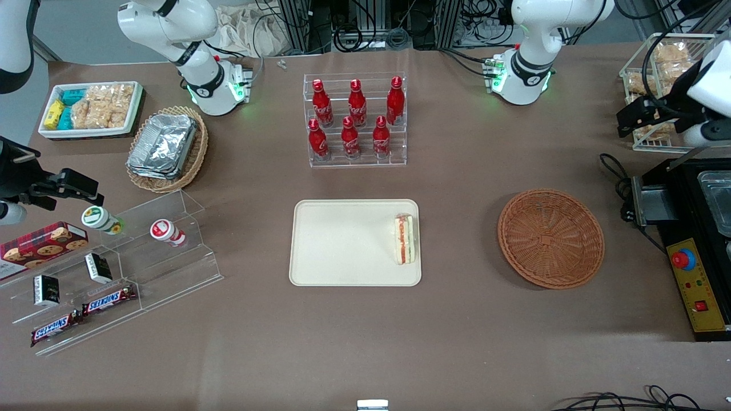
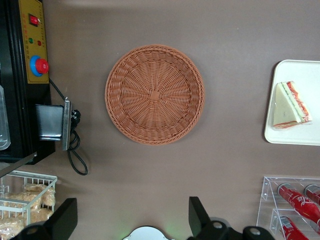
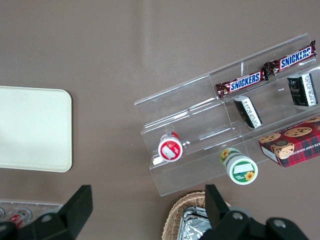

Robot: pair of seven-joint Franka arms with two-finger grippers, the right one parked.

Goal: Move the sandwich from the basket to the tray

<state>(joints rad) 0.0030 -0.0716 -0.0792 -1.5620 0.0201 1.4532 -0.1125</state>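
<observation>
I am watching the gripper (image 1: pixel 651 117) hanging high above the working arm's end of the table, its 2 fingers (image 2: pixel 197 215) spread wide apart and gripping nothing. The basket (image 2: pixel 154 94) is sitting below it on the brown table (image 1: pixel 457 319), nearer to the front camera than the gripper, with only bare wicker showing inside. The sandwich (image 1: pixel 404 238) is lying well away from the gripper, on the tray (image 1: pixel 342 242), close against the tray's short edge that is facing the basket, its red and green filling stripe showing along one side. From the wrist I am seeing the same wedge (image 2: pixel 291 106) resting flat on the tray's end. The rack of 6 red bottles (image 1: pixel 355 117) is standing farther from the front camera than the tray. A black box with a red button (image 1: pixel 683 260) is sitting just beside the basket, toward the table's end under the gripper.
</observation>
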